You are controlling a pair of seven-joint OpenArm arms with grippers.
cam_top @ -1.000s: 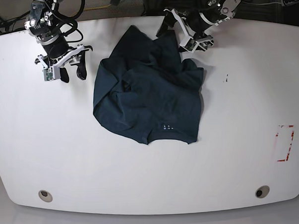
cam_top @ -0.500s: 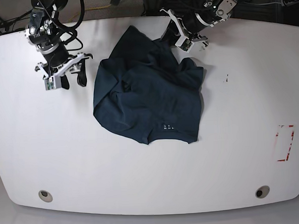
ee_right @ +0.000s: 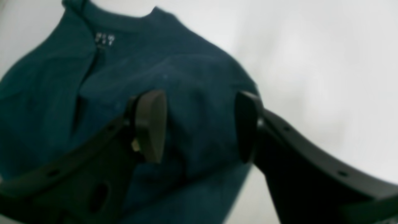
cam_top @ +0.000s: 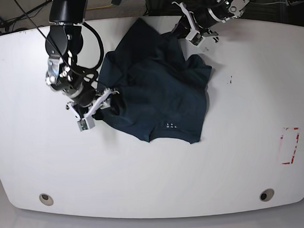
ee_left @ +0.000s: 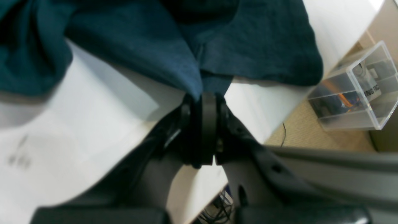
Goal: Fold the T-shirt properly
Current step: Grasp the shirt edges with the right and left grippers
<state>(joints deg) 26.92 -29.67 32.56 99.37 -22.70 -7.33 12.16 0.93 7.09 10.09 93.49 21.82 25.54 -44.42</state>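
The dark navy-teal T-shirt [cam_top: 156, 88] lies crumpled on the white table [cam_top: 43, 159], its small white printed mark [cam_top: 169, 126] near the front hem. My left gripper [cam_top: 184, 34] is at the shirt's far edge and is shut on a fold of cloth, as the left wrist view [ee_left: 202, 93] shows. My right gripper [cam_top: 105, 108] is open at the shirt's left edge. In the right wrist view [ee_right: 199, 124] its fingers [ee_right: 152, 124] straddle the cloth just above it, with the mark [ee_right: 105, 38] farther off.
A red rectangle outline [cam_top: 289, 146] is marked on the table at the right, with a small dark mark [cam_top: 230, 81] nearer the shirt. Two round holes [cam_top: 266, 195] sit near the front edge. A clear plastic box [ee_left: 357, 90] stands on the floor beyond the table edge.
My right arm has swung from the far left corner down to the shirt's left edge. My left gripper has shut on the shirt's far edge and drawn it back slightly.
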